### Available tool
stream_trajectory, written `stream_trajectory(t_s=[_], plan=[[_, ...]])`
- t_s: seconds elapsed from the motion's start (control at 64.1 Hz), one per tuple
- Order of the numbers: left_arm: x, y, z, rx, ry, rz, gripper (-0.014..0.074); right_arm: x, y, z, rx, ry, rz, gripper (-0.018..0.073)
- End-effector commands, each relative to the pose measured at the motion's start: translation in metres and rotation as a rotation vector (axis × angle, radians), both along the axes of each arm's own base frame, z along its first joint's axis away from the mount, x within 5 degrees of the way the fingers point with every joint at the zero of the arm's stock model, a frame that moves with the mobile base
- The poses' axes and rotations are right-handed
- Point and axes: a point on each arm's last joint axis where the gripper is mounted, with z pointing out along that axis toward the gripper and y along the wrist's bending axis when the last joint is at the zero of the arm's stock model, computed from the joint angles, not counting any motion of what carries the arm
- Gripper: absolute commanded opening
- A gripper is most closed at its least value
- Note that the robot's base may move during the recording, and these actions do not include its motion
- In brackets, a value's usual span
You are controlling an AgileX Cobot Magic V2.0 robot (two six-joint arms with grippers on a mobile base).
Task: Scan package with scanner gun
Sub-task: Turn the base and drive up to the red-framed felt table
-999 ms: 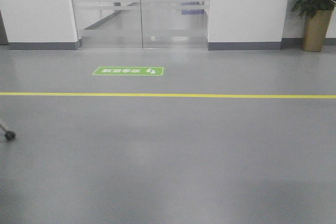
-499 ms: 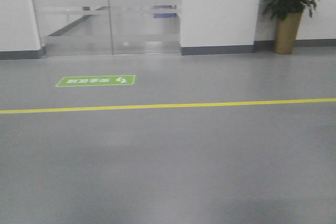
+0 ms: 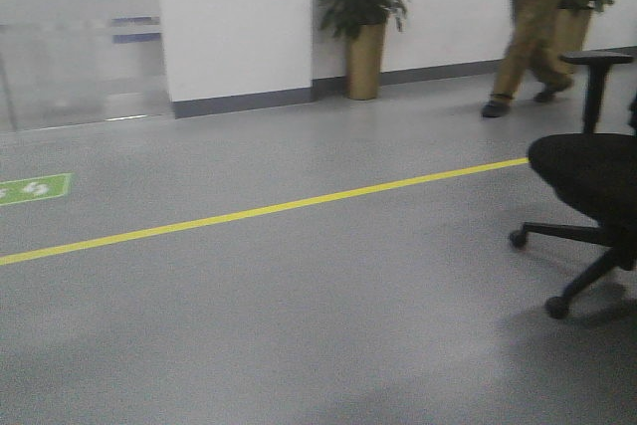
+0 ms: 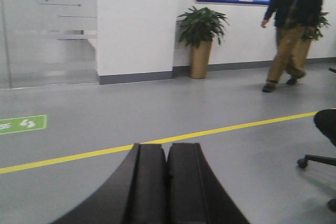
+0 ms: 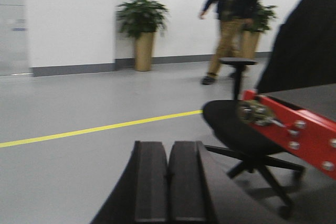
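Though neither the package nor the scanner gun shows in any view, both wrist cameras look out low over a grey floor. The left gripper has its jaws pressed together with nothing between them, and the right gripper is closed the same way. A yellow line crosses the floor, with a green floor sticker beyond it on the left. A black office chair stands at the right, near a red metal bracket. By the white wall are a potted plant and a person in mid-stride.
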Motion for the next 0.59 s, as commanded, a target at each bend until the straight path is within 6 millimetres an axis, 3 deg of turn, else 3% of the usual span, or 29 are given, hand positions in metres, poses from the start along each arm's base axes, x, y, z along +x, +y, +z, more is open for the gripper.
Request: stream_trajectory(t_s=[0.0, 0.577], plan=[[-0.0005, -0.0002, 0.0022, -0.012, -0.020, -0.005, -0.0111, -0.0004, -0.0002, 0.0023, -0.007, -0.024, -0.002, -0.0162], [-0.0005, -0.0002, 0.0022, -0.012, -0.020, -0.005, -0.0111, -0.0004, -0.0002, 0.0023, -0.007, -0.024, -0.002, -0.0162]])
